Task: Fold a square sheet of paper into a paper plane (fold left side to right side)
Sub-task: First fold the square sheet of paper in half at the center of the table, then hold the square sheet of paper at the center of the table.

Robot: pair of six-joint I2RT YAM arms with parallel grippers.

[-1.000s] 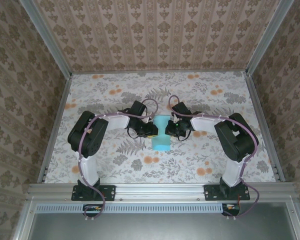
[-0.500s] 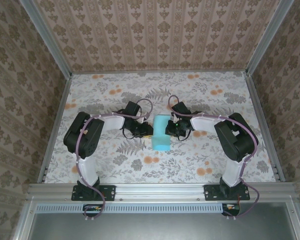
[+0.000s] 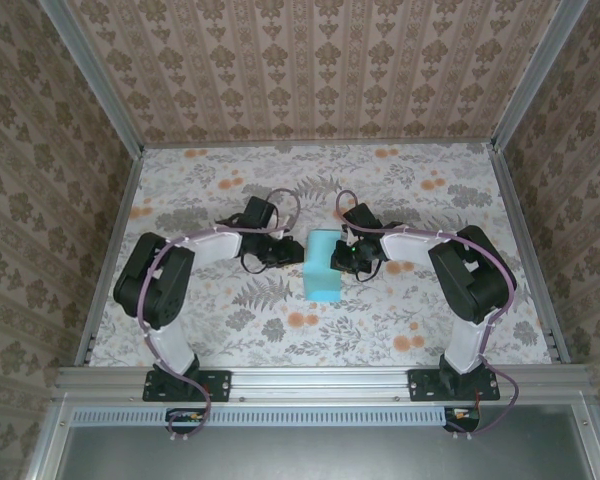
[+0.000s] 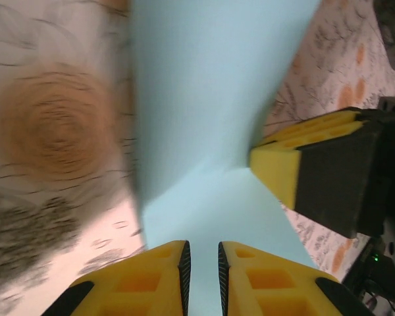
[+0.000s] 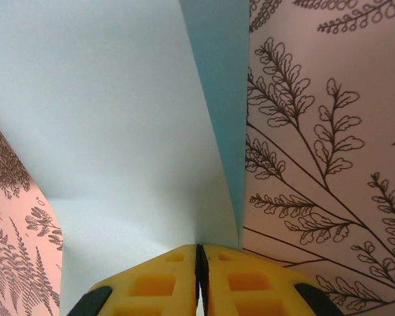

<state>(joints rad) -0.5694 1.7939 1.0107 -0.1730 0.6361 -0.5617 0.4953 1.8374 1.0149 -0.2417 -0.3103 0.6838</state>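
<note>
The square sheet of paper lies about in the middle of the floral tabletop, between the two pincers. From above it shows as a narrow light-blue rectangle, not a square. Its long axis runs from 12 o'clock to 6 o'clock, and the short ends face the back wall and the arm bases.

The left pincer is at the 9 o'clock side of the sheet, just beside its long edge. The top view does not show if it touches the sheet. The right pincer is at the 3 o'clock side, against the other long edge.

In the right wrist view the yellow fingers of the right pincer are pressed together, with only a dark line between them, and the paper runs in between their tips. An upper layer of paper rises from there. Its free edge goes up toward 12 o'clock, and a darker blue strip shows beside it at the 3 o'clock side.

In the left wrist view the left pincer has its fingers a little apart, with a narrow gap, and light-blue paper shows through this gap and ahead of it. At 3 o'clock in this view, one of the fingers of the right pincer sits on the edge of the sheet.
</note>
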